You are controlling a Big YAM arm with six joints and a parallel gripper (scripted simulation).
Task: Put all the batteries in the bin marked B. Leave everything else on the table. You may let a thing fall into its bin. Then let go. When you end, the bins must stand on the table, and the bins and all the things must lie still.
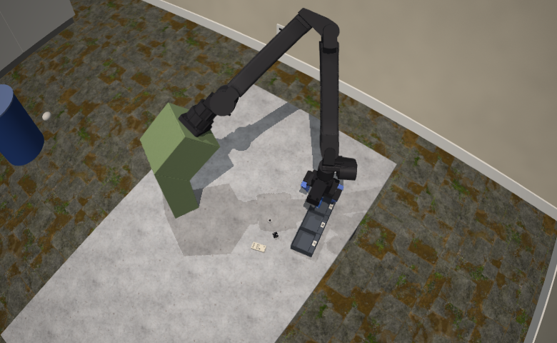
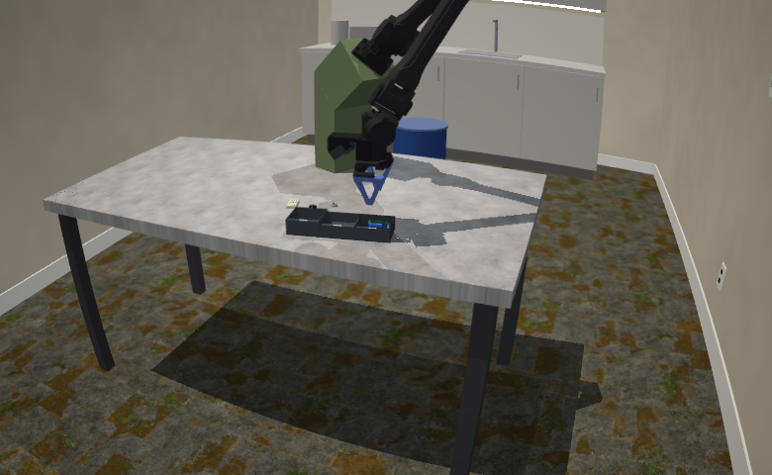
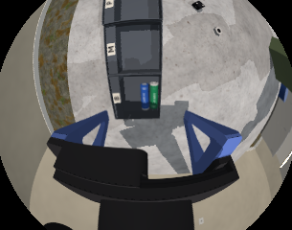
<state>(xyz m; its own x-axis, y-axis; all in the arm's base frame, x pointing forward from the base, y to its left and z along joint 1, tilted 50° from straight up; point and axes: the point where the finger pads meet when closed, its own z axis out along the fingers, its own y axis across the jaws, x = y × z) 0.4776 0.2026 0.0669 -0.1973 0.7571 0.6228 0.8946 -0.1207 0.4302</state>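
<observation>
The table [image 1: 116, 271] [image 2: 160, 170] spreads out below the claw [image 1: 321, 191] [image 2: 371, 187] [image 3: 146, 126], whose fingers stand wide apart, released, with nothing between them. Just ahead of the claw in the wrist view, and lower than it, the row of three bins [image 1: 305, 234] [image 2: 338, 230] [image 3: 134, 49] stands upright on the table; its nearest section looks to be the one marked B. Farther off, beyond the claw's right side in that view, lie a small black piece [image 1: 275, 234] [image 2: 312, 206] [image 3: 198, 6] and a smaller ring-like piece [image 1: 269, 220] [image 2: 334, 204] [image 3: 218, 31].

The blue battery [image 2: 376, 225] [image 3: 145, 96] and the green battery [image 3: 154, 95] lie side by side in that nearest bin, so the job looks all but done. The main risk is a dip or sideways sweep: a spread finger could catch the bin wall, dragging or tipping the row and rolling the batteries. Hurried withdrawal could do likewise.
</observation>
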